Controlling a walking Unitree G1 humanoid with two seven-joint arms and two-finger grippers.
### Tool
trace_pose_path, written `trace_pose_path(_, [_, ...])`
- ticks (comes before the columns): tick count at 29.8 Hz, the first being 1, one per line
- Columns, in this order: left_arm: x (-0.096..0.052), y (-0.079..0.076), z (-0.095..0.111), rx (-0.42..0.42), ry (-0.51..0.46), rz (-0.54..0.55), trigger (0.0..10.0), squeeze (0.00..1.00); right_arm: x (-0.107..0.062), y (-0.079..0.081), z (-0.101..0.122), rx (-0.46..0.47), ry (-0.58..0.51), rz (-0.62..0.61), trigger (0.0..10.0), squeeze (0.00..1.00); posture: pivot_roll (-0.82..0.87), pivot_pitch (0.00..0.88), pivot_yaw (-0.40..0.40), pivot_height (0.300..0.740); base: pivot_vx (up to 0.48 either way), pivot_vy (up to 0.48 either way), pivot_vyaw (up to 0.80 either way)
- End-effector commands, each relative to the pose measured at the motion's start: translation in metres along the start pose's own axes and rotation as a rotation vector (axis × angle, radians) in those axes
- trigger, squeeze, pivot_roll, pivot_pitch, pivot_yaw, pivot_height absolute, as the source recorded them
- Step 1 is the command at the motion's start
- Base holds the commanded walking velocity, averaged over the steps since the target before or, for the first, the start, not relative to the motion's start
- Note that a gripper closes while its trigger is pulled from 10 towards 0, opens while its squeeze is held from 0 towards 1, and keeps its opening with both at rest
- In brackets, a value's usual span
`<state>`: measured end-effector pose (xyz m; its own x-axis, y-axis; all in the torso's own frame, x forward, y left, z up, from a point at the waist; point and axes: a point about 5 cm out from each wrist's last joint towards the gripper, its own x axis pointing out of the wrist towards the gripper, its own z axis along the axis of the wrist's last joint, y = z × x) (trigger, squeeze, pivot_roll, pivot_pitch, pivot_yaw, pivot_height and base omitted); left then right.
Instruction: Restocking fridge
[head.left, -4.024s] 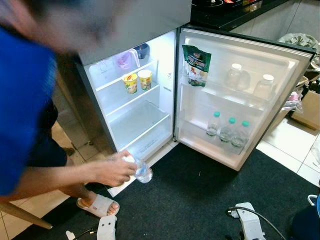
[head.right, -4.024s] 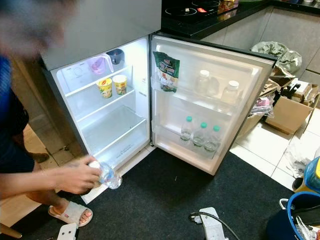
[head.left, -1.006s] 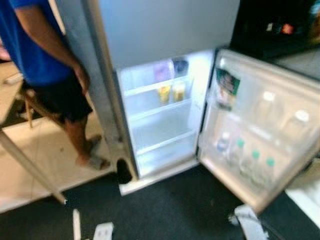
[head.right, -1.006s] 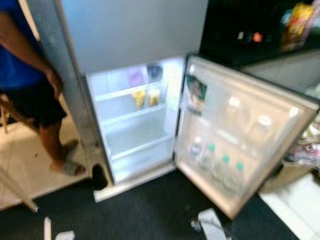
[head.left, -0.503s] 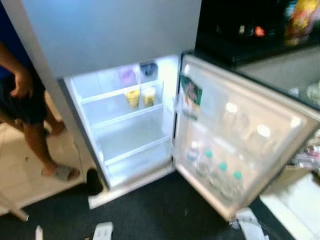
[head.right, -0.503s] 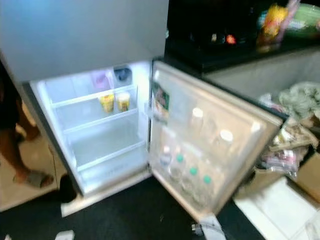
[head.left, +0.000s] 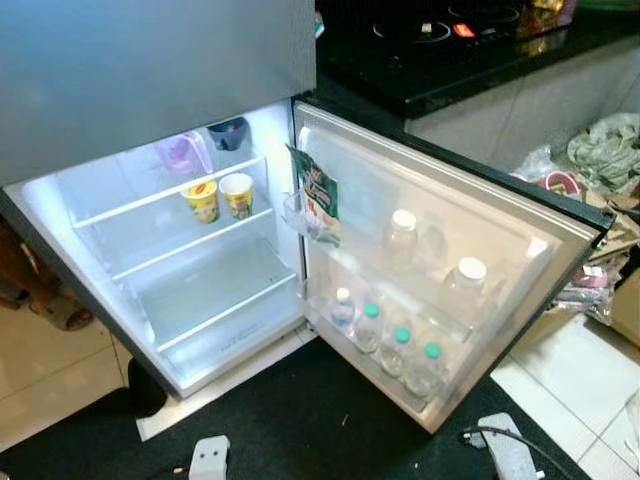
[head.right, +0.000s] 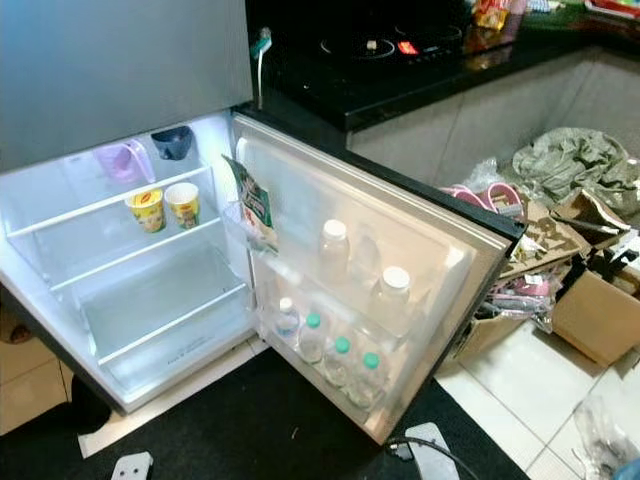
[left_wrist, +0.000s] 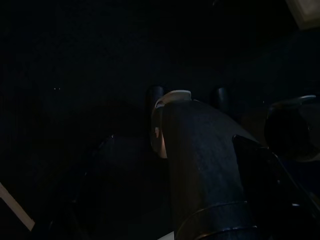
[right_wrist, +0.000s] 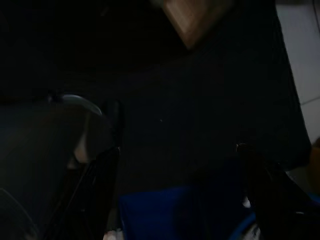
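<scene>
2 grippers hang low in the dark wrist views, the left gripper and the right gripper both idle over the black mat; i cannot tell whether either pair of jaws is open or closed, and nothing can be made out between them. judging from this, the step in hand is to fetch the next item, so the robot should face the open fridge squarely and stay clear of the swung-out door.

inside the fridge, the top shelf holds a pink jug and a dark cup; the shelf below holds 2 yellow noodle cups side by side. the lower shelf and the bottom drawer look bare, so there is room. on the door, the upper rack carries a green snack bag and 2 white-capped bottles, and the bottom rack holds 4 small water bottles in a row.
</scene>
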<state>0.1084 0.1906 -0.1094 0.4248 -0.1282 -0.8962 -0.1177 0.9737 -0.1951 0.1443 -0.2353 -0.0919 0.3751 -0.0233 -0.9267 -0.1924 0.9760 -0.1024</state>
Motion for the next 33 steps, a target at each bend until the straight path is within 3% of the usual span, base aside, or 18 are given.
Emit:
trace_pose_path(1, [-0.002,-0.001,-0.014,-0.024,0.050,0.004,10.0,0.00,0.000,0.000,0.004,0.005,-0.018,0.000,10.0,0.00,-0.03,0.000,0.006,0.740,0.000,0.000,0.00])
trace_pose_path(5, [-0.001,-0.001,-0.015,-0.013,0.062,0.004,10.0,0.00,0.000,0.000,0.005,0.005,-0.019,-0.001,10.0,0.00,-0.03,0.000,0.008,0.740,-0.077,0.000,0.00])
trace_pose_path(26, [-0.002,0.000,-0.018,0.006,0.075,0.018,10.0,0.00,0.000,0.000,0.002,0.005,-0.014,0.000,10.0,0.00,-0.03,0.000,0.011,0.740,-0.431,0.000,0.00])
trace_pose_path(33, [-0.005,0.009,-0.019,0.061,0.103,0.049,10.0,0.00,0.000,-0.002,0.000,0.000,-0.009,-0.003,10.0,0.00,-0.04,0.000,0.008,0.740,0.000,-0.137,0.00])
